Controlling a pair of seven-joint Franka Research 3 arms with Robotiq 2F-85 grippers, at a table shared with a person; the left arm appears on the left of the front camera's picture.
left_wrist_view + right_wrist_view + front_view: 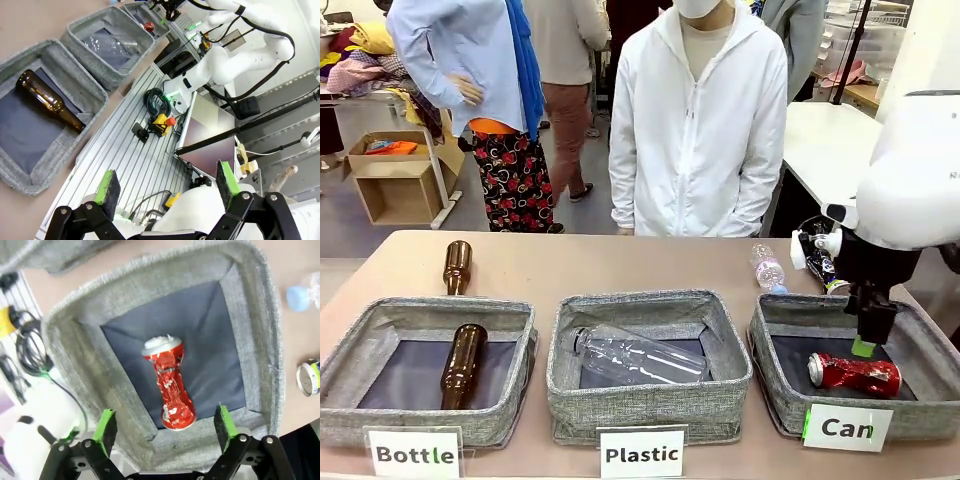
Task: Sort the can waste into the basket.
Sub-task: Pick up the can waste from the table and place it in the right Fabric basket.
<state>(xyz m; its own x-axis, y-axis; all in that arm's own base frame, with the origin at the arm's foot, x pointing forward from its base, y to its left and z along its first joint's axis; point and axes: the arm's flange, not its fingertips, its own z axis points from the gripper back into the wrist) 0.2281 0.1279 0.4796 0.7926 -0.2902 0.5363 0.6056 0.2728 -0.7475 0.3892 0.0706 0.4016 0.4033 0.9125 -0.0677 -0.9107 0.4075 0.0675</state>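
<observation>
The red can (pixel 855 373) lies on its side in the grey basket (pixel 923 416) labelled "Can". Directly above it, my right gripper (pixel 864 346) hangs open over the basket with nothing between its green pads. In the right wrist view the dented red can (pixel 169 389) lies on the dark lining of the basket (pixel 70 342), between and below the open fingers of the right gripper (pixel 165 424). The black can (pixel 819 263) lies on the table behind the basket, partly hidden by my arm; its silver end (pixel 308 378) shows beyond the rim. My left gripper (pixel 167 182) is open, off the table.
A clear plastic bottle (pixel 768 268) lies behind the Can basket. The middle basket (pixel 650 405) holds a plastic bottle, the left basket (pixel 350 370) a brown bottle (pixel 463 365). Another brown bottle (pixel 457 266) lies on the table. A person in white stands at the far side.
</observation>
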